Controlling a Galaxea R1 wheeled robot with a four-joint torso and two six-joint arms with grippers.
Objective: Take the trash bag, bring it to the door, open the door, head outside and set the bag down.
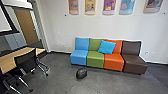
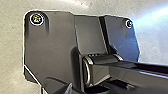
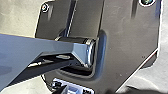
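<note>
Left claw (image 2: 98,90) and right claw (image 3: 92,91): low over the floor side of the robot; whether either is open or closed, I cannot tell.
Chairs: a black one (image 1: 26,59) with metal legs spreading over the floor (image 1: 58,83) on the robot's left; best given a wide berth by base and arm.
Surface: wood-toned top (image 1: 7,61) behind that chair, its edge also worth clearing.
Trash bag: small black bundle (image 1: 81,73) on the grey floor, ahead of the robot, in front of the blue seat (image 1: 79,57) and green seat (image 1: 96,60), apart from both.
Step in hand: probably the approach for the pick-up; drive slowly, square to the bag, stopping short enough not to nudge it.
Grasp: likely soft and loose; bend well down, take gathered plastic rather than one thin fold, lift straight up before turning.
Seats: low row behind the bag; leave room so a reaching arm does not bump them.
Door: brown panel (image 1: 26,27) far left; whether it is the one to open, unclear.
</note>
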